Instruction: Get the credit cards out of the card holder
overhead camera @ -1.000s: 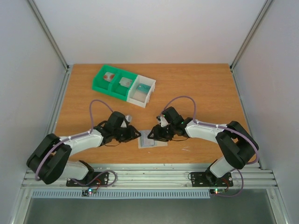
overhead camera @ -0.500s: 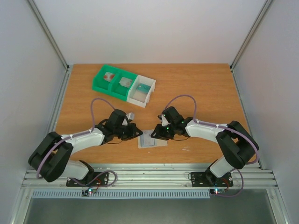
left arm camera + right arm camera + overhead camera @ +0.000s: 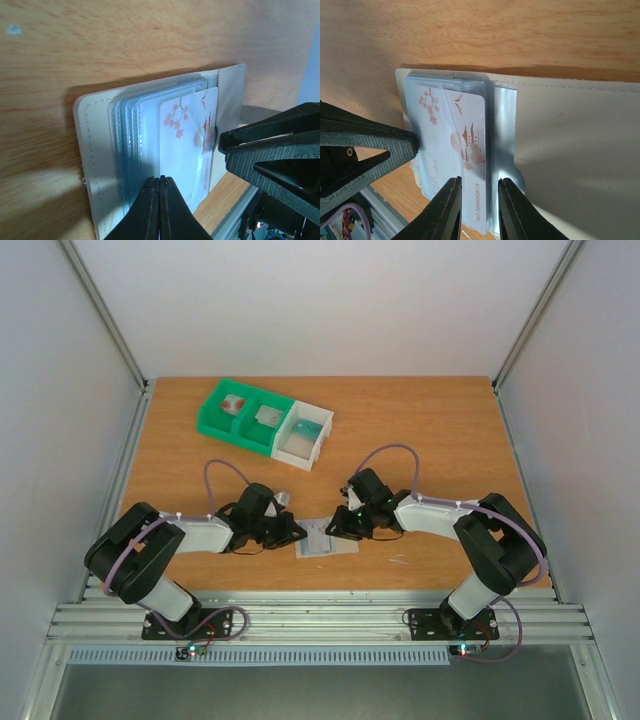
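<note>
Pressing down onto the card holder (image 3: pixel 95 150), the left claw (image 3: pixel 160 181) is clenched. Its two fingertips meet with no gap on the stacked clear sleeves at the holder edge nearest that claw; whether a thin leaf is caught between them cannot be told. Just beyond those tips lies the white card (image 3: pixel 187 130) with red blossom marks, its long edge poking past the sleeves toward the right claw (image 3: pixel 480 181), which faces the left one from the holder's opposite side. The right claw's fingers stand a little apart, straddling the numbered end of that card and the glossy sleeve edge beside it; whether they pinch it or only rest there cannot be told. Off to one side of those fingers the holder's pale cover spreads flat and uncovered. Ahead of both claws the table (image 3: pixel 430 430) runs as open wood up to the green-and-white tray (image 3: pixel 265 420), well apart toward the far left. Behind them the table's near edge and the metal rail lie close to the holder, so room is tight that way. Only a narrow gap separates the two claws over the holder.
</note>
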